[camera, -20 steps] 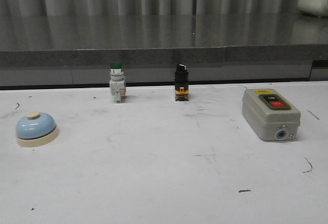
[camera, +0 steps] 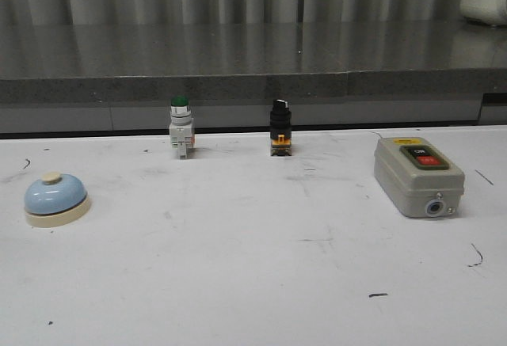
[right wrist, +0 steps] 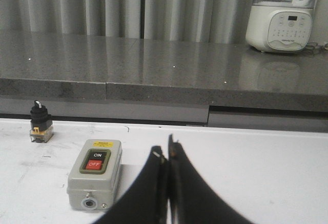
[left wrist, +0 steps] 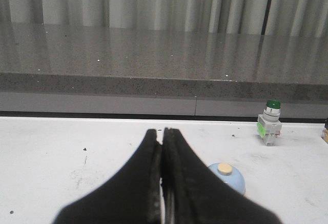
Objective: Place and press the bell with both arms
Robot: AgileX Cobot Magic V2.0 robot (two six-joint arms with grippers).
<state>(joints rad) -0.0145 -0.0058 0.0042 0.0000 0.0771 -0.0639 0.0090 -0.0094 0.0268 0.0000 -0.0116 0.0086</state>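
The left gripper (left wrist: 162, 147) is seen from its wrist camera with its two black fingers (left wrist: 177, 183) pressed together, nothing held between them, poised above the white table (left wrist: 61, 157). Just beyond those fingers sits the bell (left wrist: 227, 177), its light-blue dome and cream button partly hidden behind one finger; whether finger and bell touch cannot be told. Farther back stands the green-capped push button (left wrist: 270, 123), near the table's far edge.

The right gripper (right wrist: 168, 155) likewise has its jaws closed on nothing, the fingers meeting along a thin seam. Beside it lies the grey switch box (right wrist: 95, 174), marked ON and OFF, with the black selector switch (right wrist: 40, 122) farther back and a white blender base (right wrist: 281, 25) on the dark stone counter (right wrist: 154, 65) behind.

In the front view neither arm appears. The bell (camera: 55, 199) rests upright on its cream base at the table's left side, well apart from the green-capped push button (camera: 181, 127), the black selector switch (camera: 280, 128) and, at the right, the grey switch box (camera: 418, 176). The white table (camera: 253, 283) carries scattered dark scuff marks
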